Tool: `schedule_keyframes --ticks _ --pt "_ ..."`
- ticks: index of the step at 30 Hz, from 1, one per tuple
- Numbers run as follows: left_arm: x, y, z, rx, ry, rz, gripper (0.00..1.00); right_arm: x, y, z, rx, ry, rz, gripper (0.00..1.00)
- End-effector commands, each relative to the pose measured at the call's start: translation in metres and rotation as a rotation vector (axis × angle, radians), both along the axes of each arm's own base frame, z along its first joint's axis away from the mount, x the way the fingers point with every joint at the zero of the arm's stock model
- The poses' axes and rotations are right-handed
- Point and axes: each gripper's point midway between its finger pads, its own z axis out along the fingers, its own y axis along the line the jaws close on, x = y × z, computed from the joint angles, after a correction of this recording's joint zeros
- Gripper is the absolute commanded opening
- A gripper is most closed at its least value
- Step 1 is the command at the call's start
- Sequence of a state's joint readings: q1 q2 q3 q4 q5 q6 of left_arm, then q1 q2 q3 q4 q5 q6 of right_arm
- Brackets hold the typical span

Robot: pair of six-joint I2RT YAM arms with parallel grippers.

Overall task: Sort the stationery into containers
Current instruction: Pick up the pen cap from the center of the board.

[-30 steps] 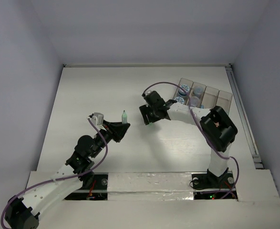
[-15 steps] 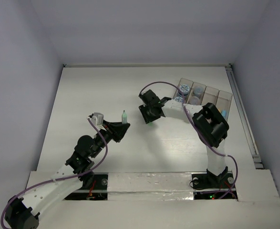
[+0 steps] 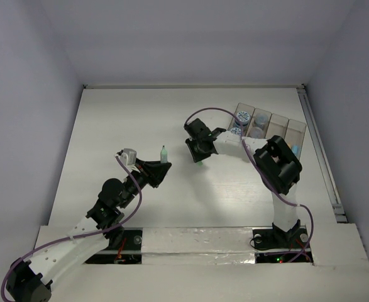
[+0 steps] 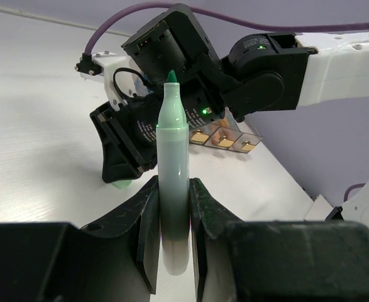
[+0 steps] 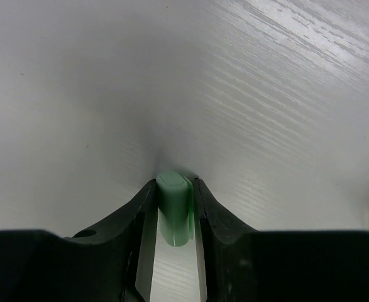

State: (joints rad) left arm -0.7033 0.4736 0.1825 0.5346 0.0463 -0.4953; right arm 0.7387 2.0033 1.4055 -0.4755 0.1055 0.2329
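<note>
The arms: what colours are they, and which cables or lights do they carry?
The left arm and right arm have white links and black joints. A purple cable loops along each. Left pincer and right pincer are black; a green light glows on the right wrist.

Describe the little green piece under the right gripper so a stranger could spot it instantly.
Find the clear organiser box at the table's far right; just left of it the right gripper points down at the tabletop. Between its fingers lies a stubby green piece, far shorter than the green marker that the left gripper holds upright.
</note>
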Motion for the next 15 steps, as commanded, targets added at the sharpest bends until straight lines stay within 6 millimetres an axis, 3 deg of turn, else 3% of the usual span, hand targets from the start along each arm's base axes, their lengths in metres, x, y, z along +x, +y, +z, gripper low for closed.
schedule_keyframes --ticks 1,5,7,9,10,12,13,15 --pt "0.000 0.000 0.014 -0.031 -0.051 0.001 0.00 0.003 0.003 0.013 0.042 -0.039 -0.023 0.00" --pt "0.002 -0.003 0.009 -0.021 -0.041 -0.007 0.00 0.022 -0.004 0.063 0.142 -0.213 -0.118 0.00" --pt "0.002 -0.009 0.005 -0.009 -0.034 -0.034 0.00 0.031 0.000 0.116 0.264 -0.347 -0.137 0.00" --pt "0.002 -0.019 -0.003 0.007 -0.013 -0.077 0.00 0.030 0.000 0.139 0.336 -0.407 -0.149 0.00" --pt "0.002 -0.023 -0.005 0.009 -0.008 -0.092 0.00 0.033 0.003 0.176 0.431 -0.490 -0.155 0.00" --pt "-0.001 -0.031 -0.004 -0.006 -0.014 -0.139 0.00 0.030 0.004 0.194 0.516 -0.536 -0.169 0.00" --pt "-0.002 -0.032 -0.006 -0.009 -0.011 -0.147 0.00 0.031 0.005 0.220 0.595 -0.593 -0.175 0.00" --pt "-0.004 -0.035 -0.005 -0.025 -0.005 -0.165 0.00 0.026 0.008 0.226 0.671 -0.591 -0.189 0.00"
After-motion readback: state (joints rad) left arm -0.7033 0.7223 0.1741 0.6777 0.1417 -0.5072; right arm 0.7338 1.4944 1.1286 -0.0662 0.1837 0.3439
